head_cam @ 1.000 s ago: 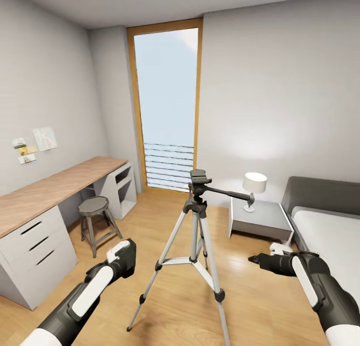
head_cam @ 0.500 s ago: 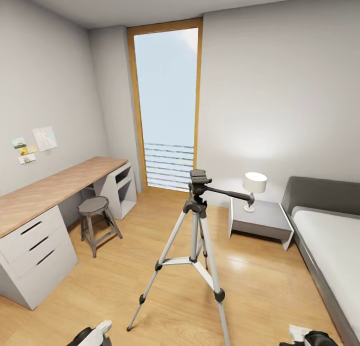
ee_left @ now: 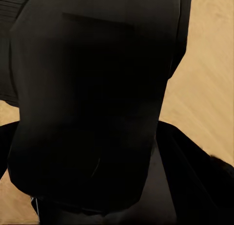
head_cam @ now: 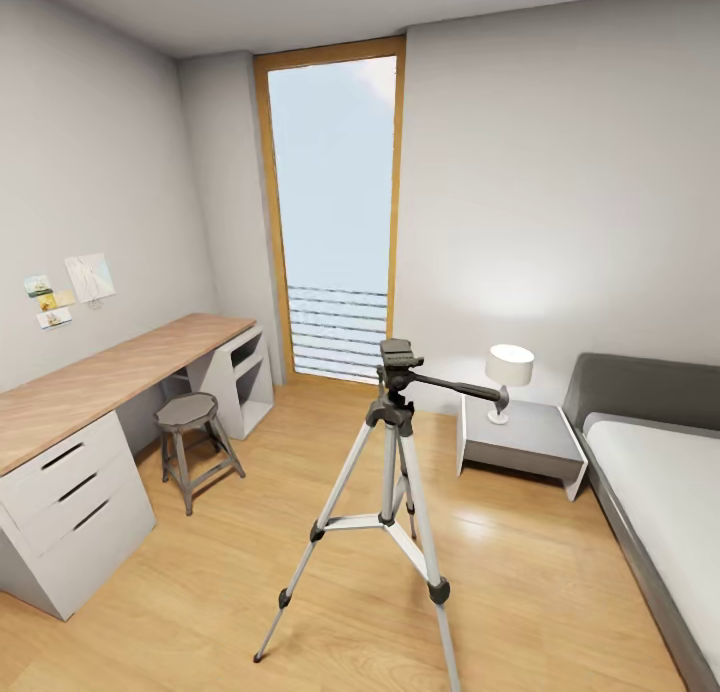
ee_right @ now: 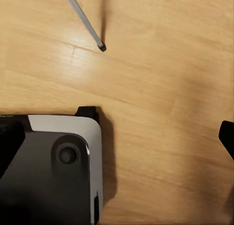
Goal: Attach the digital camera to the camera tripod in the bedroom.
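The camera tripod (head_cam: 391,462) stands on the wood floor in the middle of the bedroom, silver legs spread, its black head (head_cam: 399,355) bare and its pan handle pointing right. Close in front of the left wrist camera is a matte-black chunky body, the digital camera (ee_left: 92,98). It sits between my left gripper's fingers, which hold it. In the right wrist view my right gripper (ee_right: 117,140) hangs open over the floor, one black fingertip (ee_right: 227,137) at the frame's edge. One tripod foot (ee_right: 101,48) rests on the planks beyond it.
A wood-topped desk (head_cam: 110,372) with white drawers runs along the left wall, with a grey stool (head_cam: 190,417) beside it. A white nightstand (head_cam: 525,442) with a lamp (head_cam: 508,368) and the grey bed (head_cam: 660,472) stand on the right. My black-and-white base (ee_right: 53,171) is below the right arm.
Both arms have dropped down out of the head view. The tripod and the room have not moved.
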Tool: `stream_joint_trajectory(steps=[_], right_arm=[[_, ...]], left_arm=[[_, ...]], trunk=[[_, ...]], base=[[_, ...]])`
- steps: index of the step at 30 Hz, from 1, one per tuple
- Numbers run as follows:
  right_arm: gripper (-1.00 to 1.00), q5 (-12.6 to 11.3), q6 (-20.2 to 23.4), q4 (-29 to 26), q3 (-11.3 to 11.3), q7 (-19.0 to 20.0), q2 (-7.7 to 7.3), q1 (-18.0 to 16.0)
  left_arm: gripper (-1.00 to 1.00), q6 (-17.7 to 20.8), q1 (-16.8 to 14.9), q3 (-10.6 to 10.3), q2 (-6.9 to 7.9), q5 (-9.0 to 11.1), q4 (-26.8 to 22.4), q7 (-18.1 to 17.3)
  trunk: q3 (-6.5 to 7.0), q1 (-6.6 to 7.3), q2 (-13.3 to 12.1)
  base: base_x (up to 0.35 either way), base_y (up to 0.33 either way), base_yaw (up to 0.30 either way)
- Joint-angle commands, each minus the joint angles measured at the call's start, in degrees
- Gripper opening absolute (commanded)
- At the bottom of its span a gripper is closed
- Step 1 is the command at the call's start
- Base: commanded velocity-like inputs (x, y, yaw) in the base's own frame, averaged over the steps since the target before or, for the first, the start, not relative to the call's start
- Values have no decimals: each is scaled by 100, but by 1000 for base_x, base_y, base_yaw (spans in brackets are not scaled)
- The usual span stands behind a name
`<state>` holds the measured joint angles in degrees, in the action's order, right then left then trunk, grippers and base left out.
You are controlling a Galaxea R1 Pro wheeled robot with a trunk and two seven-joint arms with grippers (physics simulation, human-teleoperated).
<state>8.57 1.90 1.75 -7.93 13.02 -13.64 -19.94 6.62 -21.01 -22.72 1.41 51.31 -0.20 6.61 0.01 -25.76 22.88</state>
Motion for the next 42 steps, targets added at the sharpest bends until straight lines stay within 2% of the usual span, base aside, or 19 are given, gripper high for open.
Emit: stream_joint_trajectory(steps=[1,12,14,17,28,42], right_arm=[[100,57,4,12,-54,9,-1,21],[100,57,-4,19,-60,-9,98,71],[100,57,5,19,-60,-6,111,73],[100,57,18,19,-60,16,119,82],[100,57,-5,19,-60,-9,124,104],[100,51,-15,19,-60,-10,117,105]], left_arm=[[-100,0,72,-57,3,24,1,-5],[-100,-57,385,-50,-16,11,16,-30],[-100,-173,501,-45,-20,22,16,-32],[-100,-565,646,-41,-25,37,17,-32],[-100,-775,686,-31,-19,36,12,-42],[-100,-811,686,-31,-25,28,12,-46]], trunk=[[-1,-2,4],[-2,-2,4],[-9,-2,4],[-29,-2,4],[-119,-2,4],[-240,-2,4]], base=[[0,0,0],[0,0,0],[0,0,32],[0,0,74],[7,0,95],[137,0,76]])
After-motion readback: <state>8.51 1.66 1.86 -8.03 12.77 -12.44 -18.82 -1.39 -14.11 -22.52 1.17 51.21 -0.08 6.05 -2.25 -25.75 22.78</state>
